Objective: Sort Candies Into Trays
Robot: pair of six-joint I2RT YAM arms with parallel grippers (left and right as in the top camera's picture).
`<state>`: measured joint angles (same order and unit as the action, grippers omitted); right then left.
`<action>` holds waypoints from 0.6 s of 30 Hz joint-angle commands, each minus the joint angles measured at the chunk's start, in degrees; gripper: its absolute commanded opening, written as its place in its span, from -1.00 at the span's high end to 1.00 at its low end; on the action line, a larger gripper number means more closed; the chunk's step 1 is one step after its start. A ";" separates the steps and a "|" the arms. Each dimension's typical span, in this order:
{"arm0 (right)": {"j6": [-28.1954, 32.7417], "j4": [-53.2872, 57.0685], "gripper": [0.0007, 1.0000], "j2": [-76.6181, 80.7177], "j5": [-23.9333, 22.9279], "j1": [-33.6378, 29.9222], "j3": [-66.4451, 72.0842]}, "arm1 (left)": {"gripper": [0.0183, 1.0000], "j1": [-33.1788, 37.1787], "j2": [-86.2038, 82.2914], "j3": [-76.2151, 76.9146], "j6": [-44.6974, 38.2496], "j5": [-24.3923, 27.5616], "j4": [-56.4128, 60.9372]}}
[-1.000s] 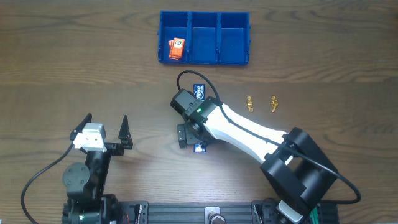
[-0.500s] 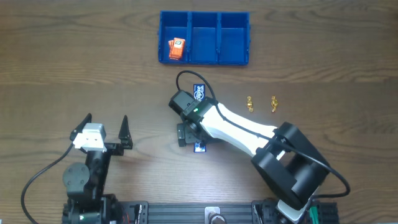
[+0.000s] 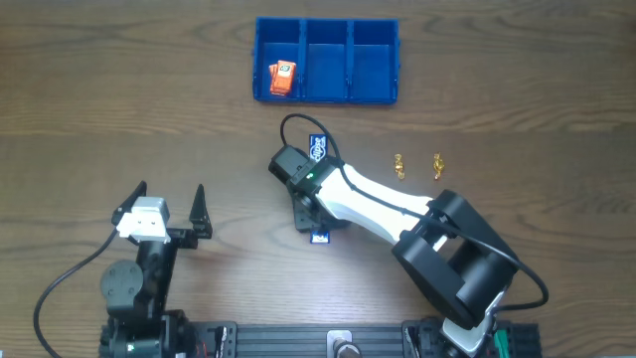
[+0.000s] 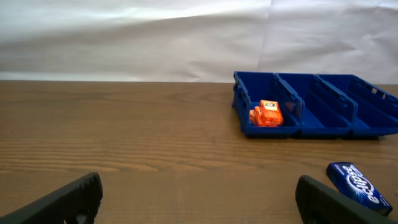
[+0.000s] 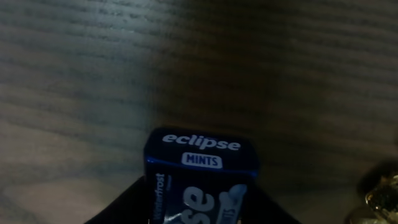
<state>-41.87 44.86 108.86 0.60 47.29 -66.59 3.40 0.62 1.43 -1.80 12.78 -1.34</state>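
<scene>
A blue three-compartment tray [image 3: 327,89] stands at the back, with orange candies [image 3: 282,79] in its left compartment. One blue mint pack [image 3: 318,147] lies below the tray. A second blue mint pack [image 3: 320,236] lies at the table's middle, and my right gripper [image 3: 316,225] is shut on it. In the right wrist view that pack [image 5: 202,177] sits between the dark fingers of the right gripper [image 5: 202,214]. Two gold candies [image 3: 398,165] [image 3: 437,165] lie to the right. My left gripper [image 3: 169,204] stands open at the left with nothing in it.
The left wrist view shows the tray [image 4: 323,121], the orange candies [image 4: 267,114] and a blue mint pack [image 4: 357,183] beyond the open left gripper [image 4: 199,186]. A black cable [image 3: 298,121] loops above the right wrist. Bare wood lies left of the tray.
The right gripper's fingers have drawn together onto the blue mint pack, and the right arm has swung slightly left. The left arm has not moved.
</scene>
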 commanded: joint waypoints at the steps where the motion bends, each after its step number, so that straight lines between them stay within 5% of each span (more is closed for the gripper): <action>1: -0.35 -0.74 0.56 -1.70 -0.57 1.14 -0.68 | -0.99 0.33 -0.37 -1.11 -0.81 0.61 -1.86; 6: -0.11 -0.26 0.58 -8.13 -0.96 1.33 -0.70 | -1.00 0.33 -0.37 -1.11 -0.81 0.61 -1.86; 11: 0.00 8.52 0.58 -14.29 -10.16 0.63 -7.63 | -1.00 0.33 -0.37 -1.11 -0.81 0.61 -1.86; 18: 9.66 18.51 0.58 -10.56 -13.73 -6.80 -31.76 | -1.00 0.33 -0.37 -1.11 -0.81 0.61 -1.86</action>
<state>-38.37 61.84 96.20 -8.73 44.31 -88.62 3.38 0.62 1.43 -1.80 12.78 -1.32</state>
